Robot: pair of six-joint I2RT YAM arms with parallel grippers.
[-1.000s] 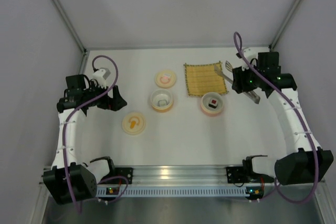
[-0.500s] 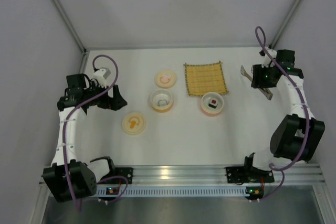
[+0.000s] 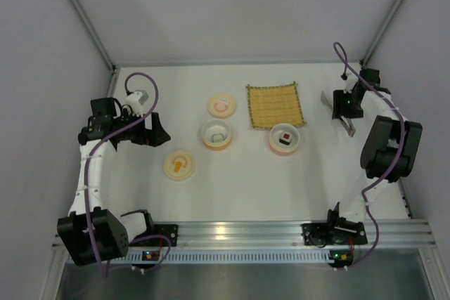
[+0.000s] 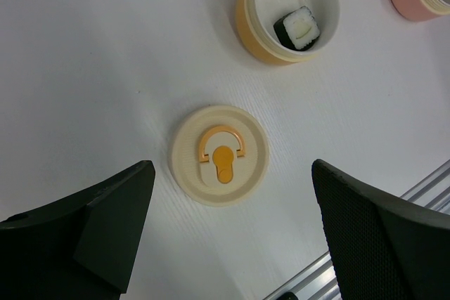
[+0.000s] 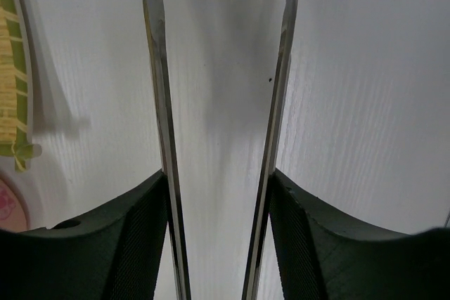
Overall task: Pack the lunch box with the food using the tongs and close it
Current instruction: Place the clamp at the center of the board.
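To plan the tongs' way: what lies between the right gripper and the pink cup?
In the top view only bare table separates the right gripper from the pink cup; the mat ends just beside that stretch.

bright, even light from above; soft grey shadow under the tongs [image 5: 159,103]; close foreground blurred.

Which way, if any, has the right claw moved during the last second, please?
Yes: the right claw, holding the tongs, has moved right, away from the yellow woven mat.
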